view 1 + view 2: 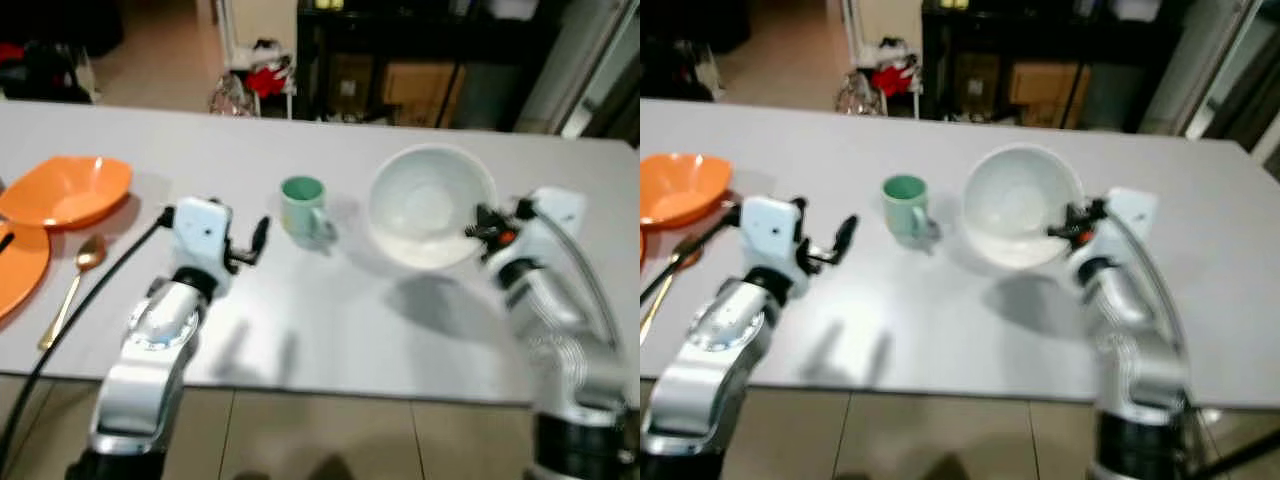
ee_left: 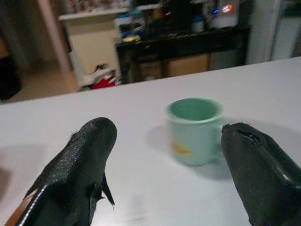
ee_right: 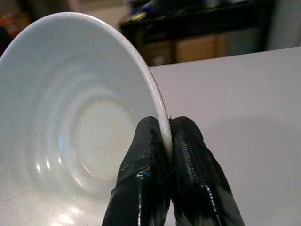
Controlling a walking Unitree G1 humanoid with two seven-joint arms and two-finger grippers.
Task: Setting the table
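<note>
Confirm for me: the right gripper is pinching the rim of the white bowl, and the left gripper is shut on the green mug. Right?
Not quite. The right gripper does pinch the rim of the white bowl, but the left gripper is open, short of the green mug and not touching it. The left wrist view shows its two fingers spread apart with the mug standing free on the table beyond them.

table [image 1: 420, 330]: bowl [image 1: 70, 190], spoon [image 1: 75, 280] far left | mug [image 1: 303, 208] centre | large bowl [image 1: 430, 205] right of mug
</note>
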